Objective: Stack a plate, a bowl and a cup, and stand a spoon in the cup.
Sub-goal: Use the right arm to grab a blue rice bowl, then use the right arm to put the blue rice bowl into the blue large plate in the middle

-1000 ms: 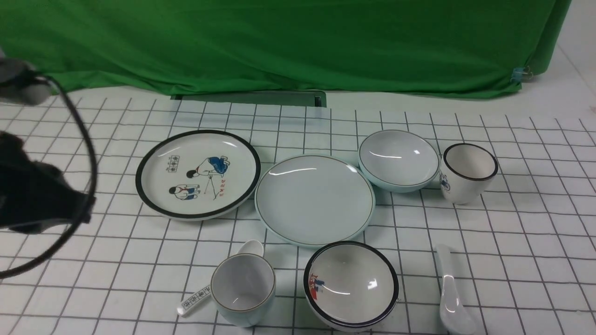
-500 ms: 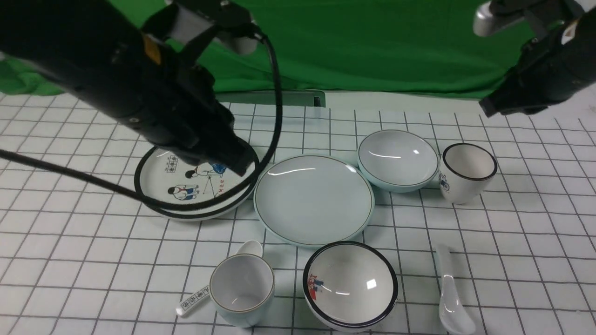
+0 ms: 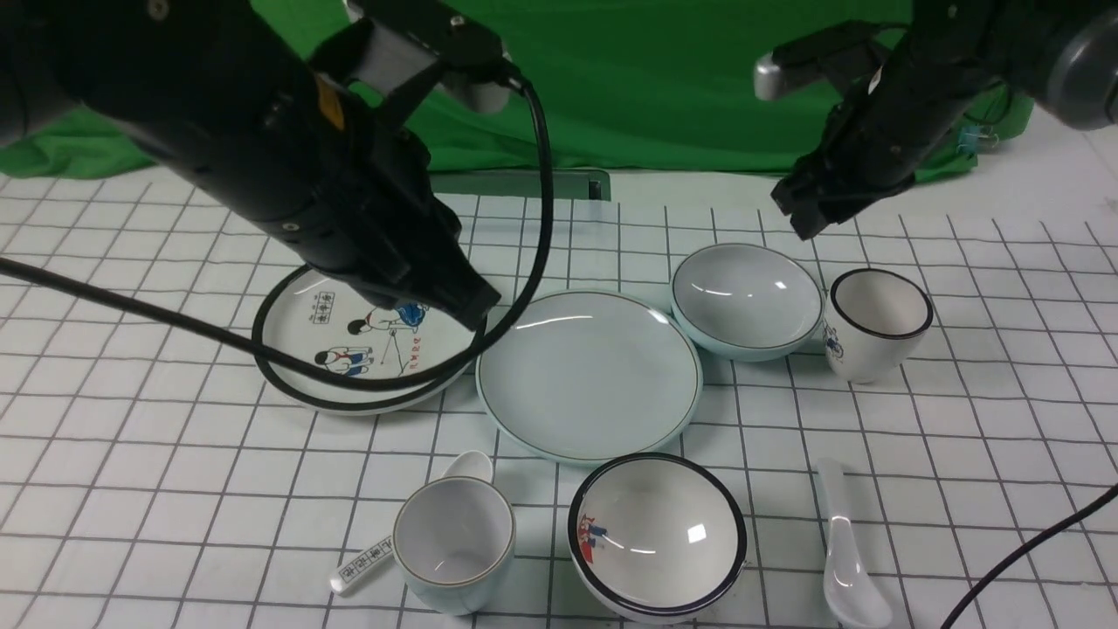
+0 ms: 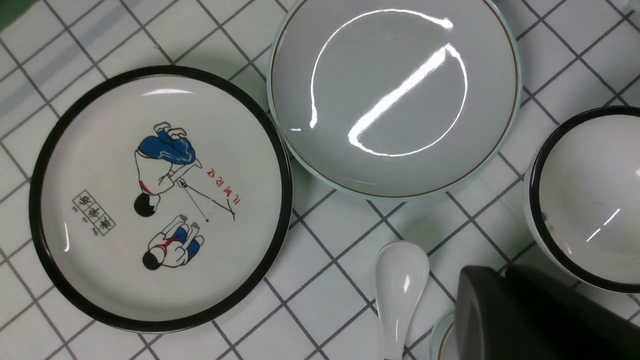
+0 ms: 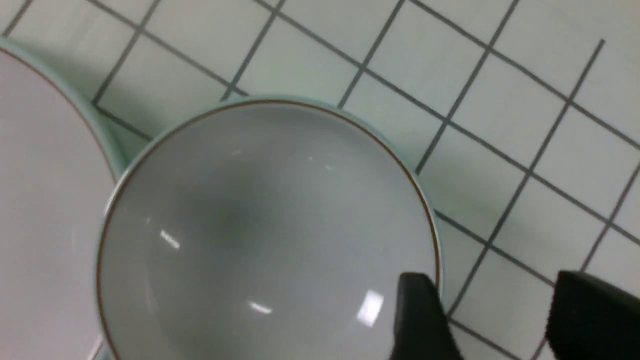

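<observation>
The plain pale plate lies mid-table and also shows in the left wrist view. The plain bowl stands behind it to the right. The pale cup stands at the front, and only a sliver of its rim shows in the left wrist view. The plain white spoon lies at the front right. My left gripper hangs shut and empty between the two plates, above the cup in its wrist view. My right gripper is open above the bowl's rim, one finger inside it and one outside.
A black-rimmed cartoon plate lies left of the plain plate. A black-rimmed white bowl sits at the front middle. A black-rimmed white cup stands right of the plain bowl. A spoon with printed characters lies against the pale cup. A green cloth hangs behind.
Both arms have swung in over the table. In the last half second my right gripper moved left and down to the plain bowl, and my left gripper shifted slightly right.
</observation>
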